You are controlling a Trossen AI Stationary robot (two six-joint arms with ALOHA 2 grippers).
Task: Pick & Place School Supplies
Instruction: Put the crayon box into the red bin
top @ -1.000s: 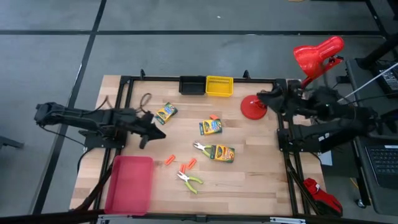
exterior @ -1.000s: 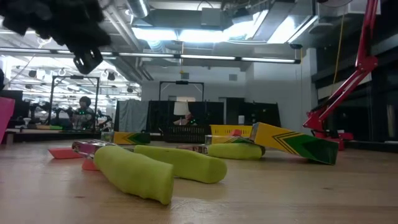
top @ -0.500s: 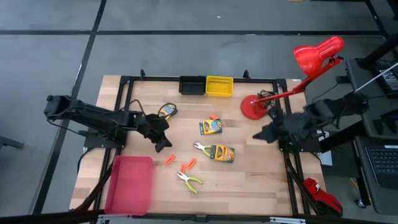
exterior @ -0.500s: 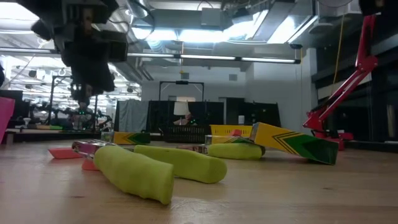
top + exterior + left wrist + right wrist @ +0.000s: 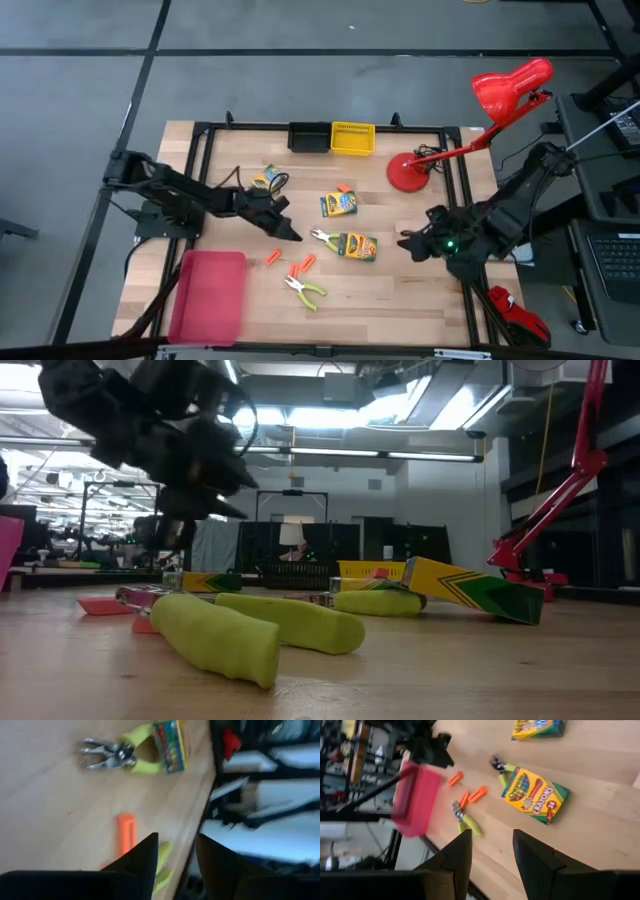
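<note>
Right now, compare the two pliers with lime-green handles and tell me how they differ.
The upper pliers lie against the crayon box, handles touching it; the lower pliers lie alone on bare wood. The upper pliers sit near the table's middle, the lower pliers nearer the front edge, just below the orange pieces. Both share lime-green handles, metal jaws pointing up-left, and neither is held.

Red tray at counter near-left corner. Black bin and yellow bin touching, far from tray at back edge. Red lamp, base right of yellow bin.
</note>
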